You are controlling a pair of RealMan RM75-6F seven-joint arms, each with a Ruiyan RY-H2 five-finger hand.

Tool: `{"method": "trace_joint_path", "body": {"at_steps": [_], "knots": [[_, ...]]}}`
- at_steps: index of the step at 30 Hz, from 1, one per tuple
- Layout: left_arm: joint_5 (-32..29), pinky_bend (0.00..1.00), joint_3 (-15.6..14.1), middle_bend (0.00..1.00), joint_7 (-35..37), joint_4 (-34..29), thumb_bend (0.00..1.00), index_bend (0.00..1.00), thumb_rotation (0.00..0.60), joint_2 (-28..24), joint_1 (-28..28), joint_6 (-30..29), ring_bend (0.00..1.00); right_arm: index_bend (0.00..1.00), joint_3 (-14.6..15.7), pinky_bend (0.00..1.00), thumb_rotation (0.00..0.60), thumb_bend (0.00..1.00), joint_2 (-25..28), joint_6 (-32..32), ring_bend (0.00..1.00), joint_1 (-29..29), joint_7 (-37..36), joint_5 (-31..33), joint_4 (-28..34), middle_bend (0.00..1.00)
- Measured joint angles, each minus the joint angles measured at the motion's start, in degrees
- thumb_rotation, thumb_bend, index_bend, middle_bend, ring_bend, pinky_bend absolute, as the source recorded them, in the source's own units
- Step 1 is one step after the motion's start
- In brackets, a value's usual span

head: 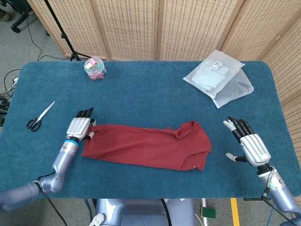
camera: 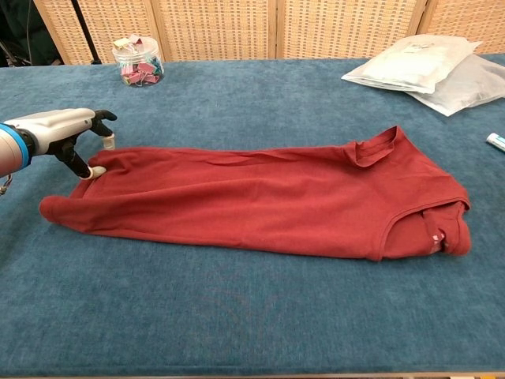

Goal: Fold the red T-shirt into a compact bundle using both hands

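Matt cloth T-shirt (camera: 260,201); table (camera: 252,324) seemingly carpeted.

Blue table (head: 141,89) holds red T-shirt (head: 146,147), scissors (head: 39,117), jar (head: 95,68), bags (head: 218,79).

One red shirt (head: 149,147) lies on one blue table (head: 141,94). There are two hands, the left (head: 81,126) and the right (head: 248,145). Also one pair of scissors (head: 39,117), one jar (head: 95,68) of clips, and two plastic bags (head: 218,77) stacked together.
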State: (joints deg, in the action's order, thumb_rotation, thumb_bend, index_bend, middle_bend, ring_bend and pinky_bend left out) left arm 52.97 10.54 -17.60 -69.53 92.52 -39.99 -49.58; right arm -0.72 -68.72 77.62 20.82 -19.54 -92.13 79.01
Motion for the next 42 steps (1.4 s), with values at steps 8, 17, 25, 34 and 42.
{"method": "trace_joint_path", "body": {"at_steps": [8,17,25,34,42], "knots": [[1.05,0.00,0.03,0.00,0.50,2.05,0.46,0.66,0.600,1.05,-0.11,-0.58,0.00,0.00,-0.15,0.01,0.600,0.00,0.07,-0.28,0.00,-0.10,-0.41,-0.13,-0.04,0.00],[1.22,0.00,1.19,0.00,-0.10,5.39,0.57,0.75,0.600,1.21,-1.10,-0.71,0.00,0.00,-0.29,0.01,0.600,0.00,0.07,-0.65,0.00,-0.11,-0.52,-0.28,-0.12,0.00],[0.31,0.00,1.41,0.00,-1.72,8.44,0.57,0.76,0.600,-0.71,-2.09,1.83,0.00,0.00,-0.44,0.01,0.600,0.00,0.07,-0.86,0.00,-0.17,-0.45,-0.25,-0.07,0.00],[-1.29,0.00,0.63,0.00,-2.40,15.85,0.57,0.76,0.600,-3.29,-2.51,7.05,0.00,0.00,-0.53,0.01,0.600,0.00,0.13,-1.04,0.00,-0.23,-0.44,-0.26,0.09,0.00],[-1.86,0.00,1.02,0.00,0.56,26.78,0.57,0.76,0.600,-3.46,-3.17,12.21,0.00,0.00,-0.54,0.01,0.600,0.00,-0.03,-1.50,0.00,-0.15,0.27,-0.24,0.31,0.00]]}}
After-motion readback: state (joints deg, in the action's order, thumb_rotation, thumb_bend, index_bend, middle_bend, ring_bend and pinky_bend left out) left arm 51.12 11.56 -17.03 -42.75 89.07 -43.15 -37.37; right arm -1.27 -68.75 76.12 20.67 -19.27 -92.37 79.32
